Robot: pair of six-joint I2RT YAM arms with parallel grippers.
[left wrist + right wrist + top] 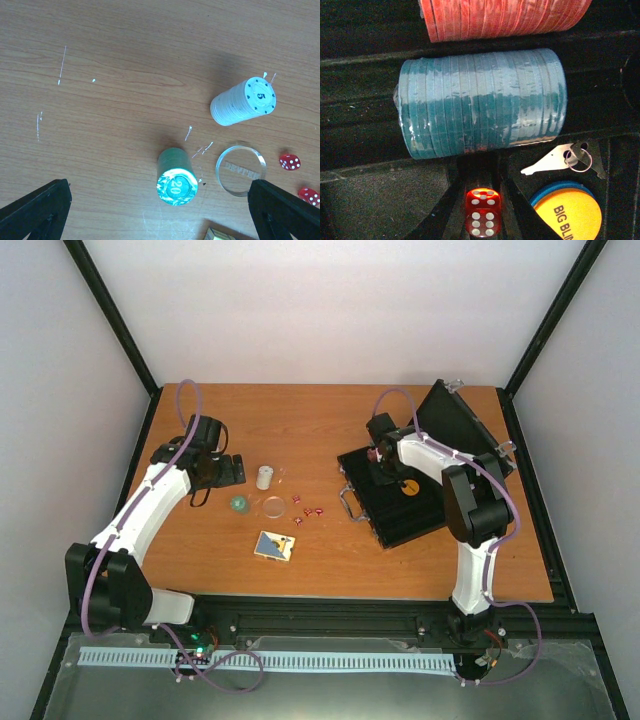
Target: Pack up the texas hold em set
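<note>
- Open black hinged case (pixel 405 502) sat on the right half of the wooden surface (pixel 320 415), metal handle (pixel 349 502) facing the middle and raised lid (pixel 455 420) leaning toward the far right corner.
- The far and left parts of the surface were bare wood, with room around the loose pieces.
- Left fingers (pixel 35 212) were spread wide and holding nothing, hovering above the surface.
- Teal chip stack marked 20 (pixel 176 177) stood upright between them, not touching either.
- Clear round disc (pixel 241 170) lay just beside the right-hand finger.
- White chip stack marked 5 (pixel 243 101) lay farther out, small red dice (pixel 290 162) off to its side.
- Card deck (pixel 274 545) lay nearer the bases, apart from the chips.
- Left arm reached forward, bent at the elbow.
- Right arm folded back over the case, wrist pointing down into the tray.
- Right fingers (pixel 449 212) appeared closed on a single red die (pixel 483 211). Their dark edges blended into the lining.
- Wrapped teal chip roll (pixel 480 102) and red chip roll (pixel 505 17) sat in grooves just beyond the die, with an orange "BIG BLIND" disc (pixel 567 212) and keys (pixel 560 157) beside it.
</note>
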